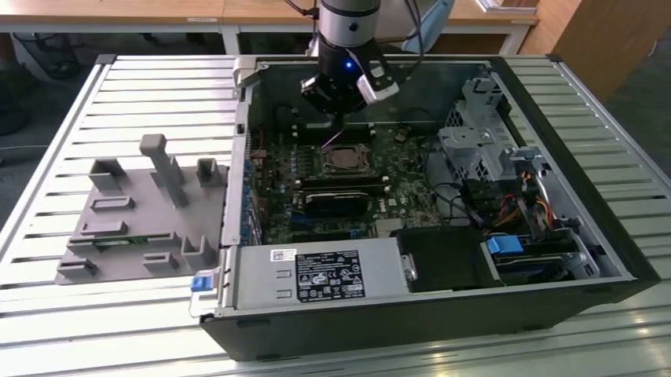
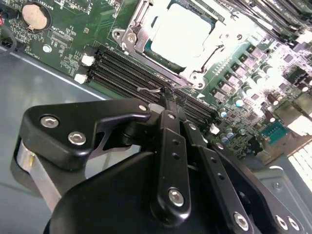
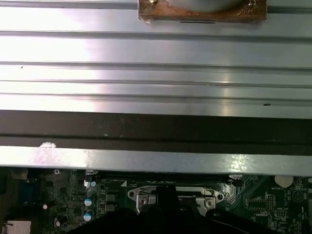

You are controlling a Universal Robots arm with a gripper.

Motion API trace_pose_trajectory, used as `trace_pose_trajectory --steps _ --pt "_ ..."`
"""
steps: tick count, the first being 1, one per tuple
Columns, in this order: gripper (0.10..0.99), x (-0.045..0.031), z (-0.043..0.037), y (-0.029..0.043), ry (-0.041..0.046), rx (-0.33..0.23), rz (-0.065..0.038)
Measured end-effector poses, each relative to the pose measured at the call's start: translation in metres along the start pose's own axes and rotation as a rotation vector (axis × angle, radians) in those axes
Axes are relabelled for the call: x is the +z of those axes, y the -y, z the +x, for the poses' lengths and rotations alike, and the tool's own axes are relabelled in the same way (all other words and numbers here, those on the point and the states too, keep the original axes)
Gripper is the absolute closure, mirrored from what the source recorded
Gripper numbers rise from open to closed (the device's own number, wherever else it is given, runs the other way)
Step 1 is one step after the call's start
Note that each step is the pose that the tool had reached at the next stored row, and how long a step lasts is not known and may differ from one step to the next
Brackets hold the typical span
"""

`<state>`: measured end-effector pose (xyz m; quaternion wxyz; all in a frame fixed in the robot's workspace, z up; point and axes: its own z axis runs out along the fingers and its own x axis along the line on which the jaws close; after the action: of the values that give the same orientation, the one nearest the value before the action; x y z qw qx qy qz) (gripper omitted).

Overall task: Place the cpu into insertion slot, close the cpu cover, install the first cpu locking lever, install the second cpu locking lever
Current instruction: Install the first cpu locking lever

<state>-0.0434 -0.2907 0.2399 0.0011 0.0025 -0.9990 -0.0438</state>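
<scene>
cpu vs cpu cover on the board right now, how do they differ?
In the second wrist view, the cpu is a solid, plain pale-silver square, while the cpu cover is an open metal frame with a large central window. The cpu sits inside that window. The cpu cover rings it and reaches farther out. Both lie flat against the motherboard and look metallic.

The cpu (image 2: pixel 183 31) sits in the insertion slot (image 1: pixel 325 161). Memory sticks (image 1: pixel 338 188) lie between that slot and the power supply (image 1: pixel 314 275).
</scene>
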Motion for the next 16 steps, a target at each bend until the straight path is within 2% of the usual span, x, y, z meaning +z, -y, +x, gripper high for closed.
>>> trace_pose_trajectory --steps 16 --pt "0.980 0.0134 -0.0137 -0.0019 0.0011 0.000 0.000"
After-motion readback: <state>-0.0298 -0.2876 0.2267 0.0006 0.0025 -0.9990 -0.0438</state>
